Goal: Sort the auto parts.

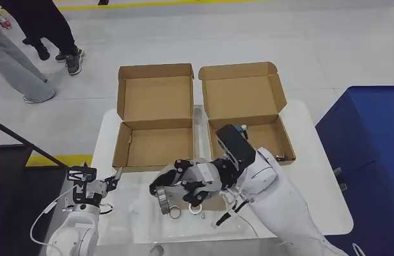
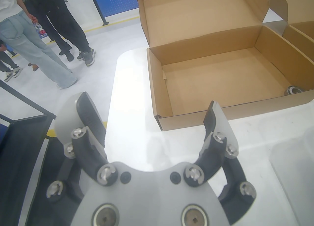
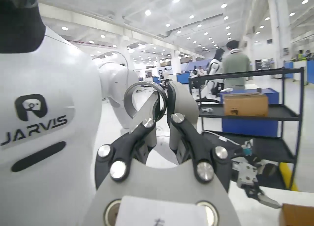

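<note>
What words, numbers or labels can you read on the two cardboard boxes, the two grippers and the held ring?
Left box: none.
Right box: none.
Ring: none.
Left gripper: none.
Right gripper: a white label, its mark cut off at the picture's edge, unreadable.

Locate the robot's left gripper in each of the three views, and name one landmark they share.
Top view: the left gripper, open, just short of the left cardboard box at its front corner.
Left wrist view: the gripper nearest the camera, open toward that box.
Right wrist view: small and far off past the right gripper, beside what looks like that box's corner.
Shared landmark: the left cardboard box.
</note>
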